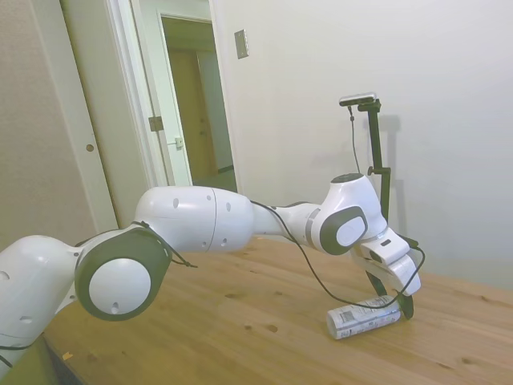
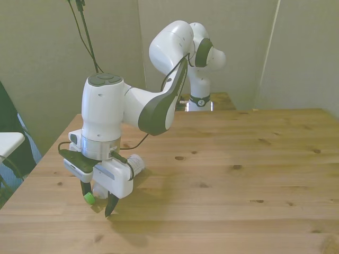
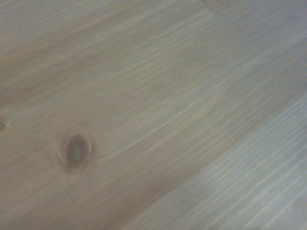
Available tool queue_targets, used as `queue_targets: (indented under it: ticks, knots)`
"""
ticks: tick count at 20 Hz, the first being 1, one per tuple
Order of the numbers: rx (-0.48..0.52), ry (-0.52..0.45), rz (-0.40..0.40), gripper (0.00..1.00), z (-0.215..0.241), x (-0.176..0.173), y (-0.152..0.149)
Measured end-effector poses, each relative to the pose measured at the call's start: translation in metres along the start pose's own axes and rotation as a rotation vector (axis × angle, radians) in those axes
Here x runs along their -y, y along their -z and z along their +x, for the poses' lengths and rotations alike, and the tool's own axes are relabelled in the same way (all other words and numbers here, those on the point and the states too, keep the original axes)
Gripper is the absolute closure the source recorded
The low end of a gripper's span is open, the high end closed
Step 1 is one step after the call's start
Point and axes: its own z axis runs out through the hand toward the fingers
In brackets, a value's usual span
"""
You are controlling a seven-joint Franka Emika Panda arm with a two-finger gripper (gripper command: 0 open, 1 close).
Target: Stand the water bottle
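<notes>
The water bottle (image 1: 361, 316) lies on its side on the wooden table (image 1: 240, 321). In the front view its base end (image 2: 135, 162) shows behind the gripper body, and its green cap (image 2: 89, 198) shows between the fingers. My gripper (image 2: 98, 200) is down at table level and open, with one finger on each side of the bottle's cap end. From the side, the gripper (image 1: 394, 298) covers the cap. The wrist view holds only blurred table wood (image 3: 192, 96) with a dark knot.
The bottle and gripper are near the table's corner at the front view's left, close to the side edge (image 2: 32, 177). The arm's white links (image 2: 153, 100) arch above the tabletop behind the gripper.
</notes>
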Motion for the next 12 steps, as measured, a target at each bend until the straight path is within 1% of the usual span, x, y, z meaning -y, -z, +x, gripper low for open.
queue_targets:
  ticks: [12]
  knots:
    - [0.012,-0.011,-0.015,1.0,0.0024,0.0005,0.0038]
